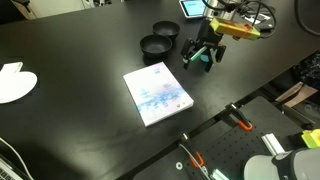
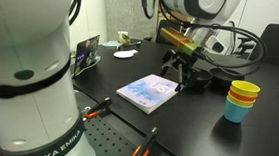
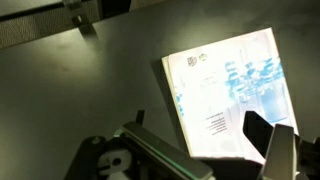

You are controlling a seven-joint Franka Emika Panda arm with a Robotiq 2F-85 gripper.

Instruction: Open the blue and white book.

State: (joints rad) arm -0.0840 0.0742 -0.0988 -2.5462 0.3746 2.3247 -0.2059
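My gripper (image 1: 200,58) hangs spread and empty just up-right of the blue and white book (image 1: 157,94), lying closed and flat at mid-frame on the black table (image 1: 80,115), so I fear a fingertip will shove the thin book along rather than catch its cover.

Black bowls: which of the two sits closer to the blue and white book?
The front bowl, just beyond the blue and white book in an exterior view; the other bowl sits behind it, farther away.
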